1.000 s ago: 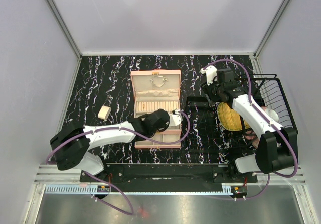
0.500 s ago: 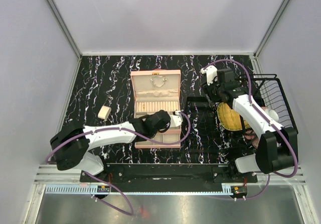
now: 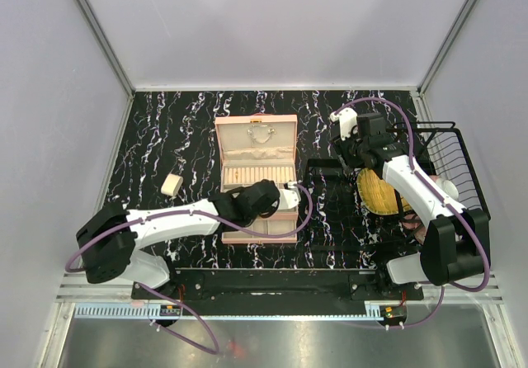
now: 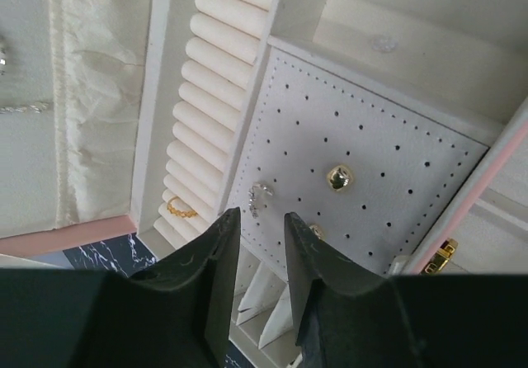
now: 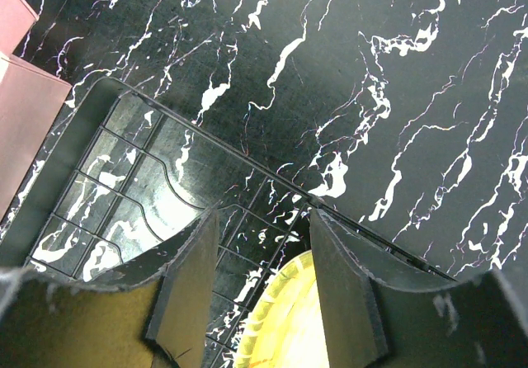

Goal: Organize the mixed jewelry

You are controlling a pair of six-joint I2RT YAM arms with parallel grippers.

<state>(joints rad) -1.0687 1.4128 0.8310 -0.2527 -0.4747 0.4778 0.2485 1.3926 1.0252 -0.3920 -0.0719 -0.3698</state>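
Observation:
The pink case [image 3: 256, 234] lies open, with its cream lining [image 4: 99, 96] filling the left wrist view. On its perforated panel [image 4: 396, 137] sit a gold stud [image 4: 339, 177], a silver sparkly piece [image 4: 259, 199] and a second gold stud [image 4: 316, 232], half hidden by a finger. A thin gold ring [image 4: 181, 210] sits in the ring rolls. A thin chain [image 4: 21, 108] hangs in the lid [image 3: 260, 133]. My left gripper [image 4: 261, 219] hovers just above the panel's near edge [image 3: 285, 196], jaws narrowly apart and empty. My right gripper [image 5: 264, 219] is open and empty, away from the case.
A black wire rack [image 3: 445, 137] stands at the right, holding a yellow plate [image 3: 379, 191]; my right gripper [image 3: 351, 155] hangs over its back edge, toward the left. A small cream block [image 3: 172, 185] lies left of the case.
The left arm's shoulder and upper link have shifted a little down and left. Its gripper stays over the case. The right arm has not moved.

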